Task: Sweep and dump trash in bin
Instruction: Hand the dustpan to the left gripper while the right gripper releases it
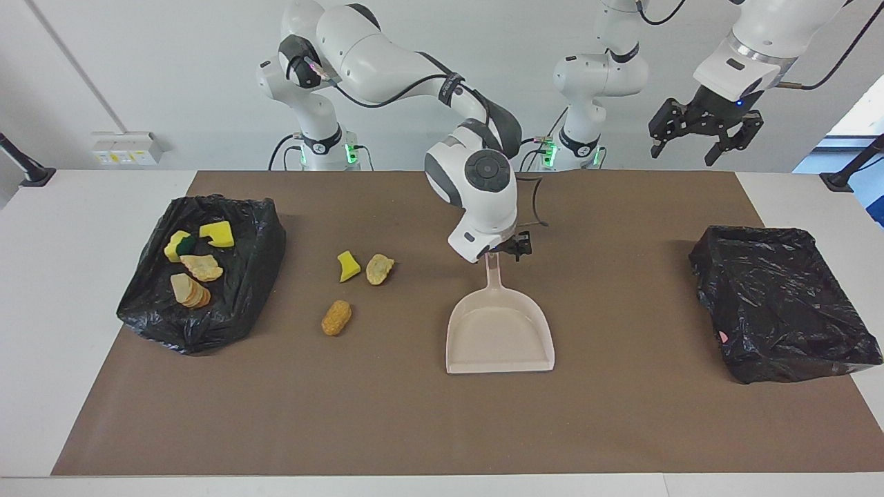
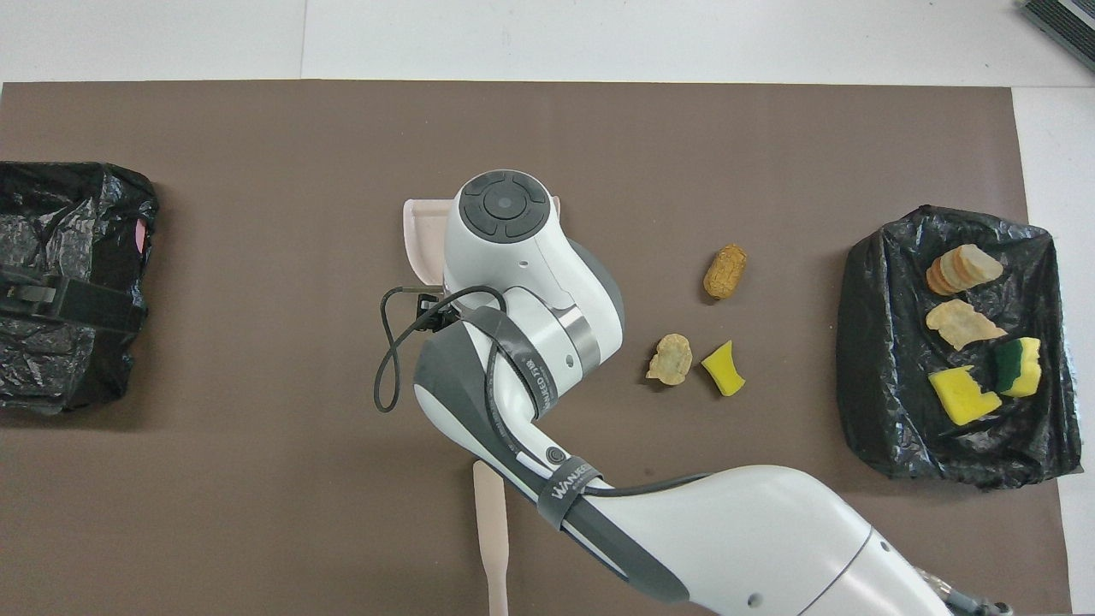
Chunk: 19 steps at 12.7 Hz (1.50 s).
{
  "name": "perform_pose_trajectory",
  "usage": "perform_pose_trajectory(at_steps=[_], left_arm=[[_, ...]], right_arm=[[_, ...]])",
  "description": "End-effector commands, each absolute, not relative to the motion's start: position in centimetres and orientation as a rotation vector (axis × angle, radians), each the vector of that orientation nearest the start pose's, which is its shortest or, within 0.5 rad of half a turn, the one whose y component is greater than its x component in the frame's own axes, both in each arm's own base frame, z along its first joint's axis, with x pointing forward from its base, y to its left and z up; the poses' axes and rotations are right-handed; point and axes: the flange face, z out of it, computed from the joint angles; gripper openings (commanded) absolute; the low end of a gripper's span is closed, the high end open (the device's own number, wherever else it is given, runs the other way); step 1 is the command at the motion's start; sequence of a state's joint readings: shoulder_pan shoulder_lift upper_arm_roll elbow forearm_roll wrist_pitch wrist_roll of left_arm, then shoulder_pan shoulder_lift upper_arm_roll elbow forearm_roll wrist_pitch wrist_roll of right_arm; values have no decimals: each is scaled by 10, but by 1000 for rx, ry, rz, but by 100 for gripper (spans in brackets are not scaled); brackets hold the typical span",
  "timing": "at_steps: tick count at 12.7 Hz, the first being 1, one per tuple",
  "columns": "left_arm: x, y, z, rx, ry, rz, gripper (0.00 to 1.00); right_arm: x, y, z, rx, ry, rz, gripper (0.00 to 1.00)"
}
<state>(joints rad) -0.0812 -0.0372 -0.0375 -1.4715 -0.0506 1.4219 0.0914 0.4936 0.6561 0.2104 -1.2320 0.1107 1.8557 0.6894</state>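
Note:
A beige dustpan (image 1: 501, 335) lies flat on the brown mat, its handle (image 1: 492, 273) pointing toward the robots. My right gripper (image 1: 507, 250) is just above the handle's tip, open, and in the overhead view the wrist hides it. Three pieces of trash lie on the mat toward the right arm's end: a yellow sponge wedge (image 1: 347, 266), a tan chunk (image 1: 379, 269) and a golden-brown piece (image 1: 336, 317). Several more pieces lie in the black-bagged bin (image 1: 238, 276). My left gripper (image 1: 704, 128) waits open, high over the left arm's end.
A second black-bagged bin (image 1: 780, 304) stands at the left arm's end, below the left gripper (image 2: 60, 299). A beige flat stick (image 2: 489, 530) lies on the mat nearer to the robots than the dustpan (image 2: 419, 239). White table borders the mat.

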Motion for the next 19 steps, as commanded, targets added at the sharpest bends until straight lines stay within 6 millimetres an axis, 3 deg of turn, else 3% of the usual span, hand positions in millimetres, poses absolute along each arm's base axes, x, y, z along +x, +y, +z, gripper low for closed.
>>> perform_pose_trajectory(at_steps=[1, 4, 6, 7, 9, 12, 14, 17, 19], left_arm=[[530, -66, 672, -3174, 352, -19, 100], [544, -77, 658, -3173, 367, -48, 100], [554, -101, 641, -3164, 422, -29, 100], [560, -106, 633, -3152, 387, -29, 100], [574, -141, 610, -3142, 368, -51, 100], [587, -174, 584, -3136, 318, -75, 100], [592, -215, 551, -3116, 281, -52, 100], [594, -250, 523, -3121, 275, -58, 100], [579, -284, 485, -3139, 241, 3, 100]], right_arm=[[581, 437, 412, -2955, 107, 229, 100], [576, 418, 445, -2968, 121, 216, 100], [553, 405, 474, -2990, 108, 218, 100], [541, 400, 480, -3007, 99, 237, 100], [517, 385, 486, -3039, 57, 297, 100], [469, 382, 479, -3082, 11, 361, 100], [428, 386, 466, -3066, -8, 412, 100], [362, 380, 438, -3033, -7, 365, 100], [335, 378, 431, -3012, -7, 383, 100]])
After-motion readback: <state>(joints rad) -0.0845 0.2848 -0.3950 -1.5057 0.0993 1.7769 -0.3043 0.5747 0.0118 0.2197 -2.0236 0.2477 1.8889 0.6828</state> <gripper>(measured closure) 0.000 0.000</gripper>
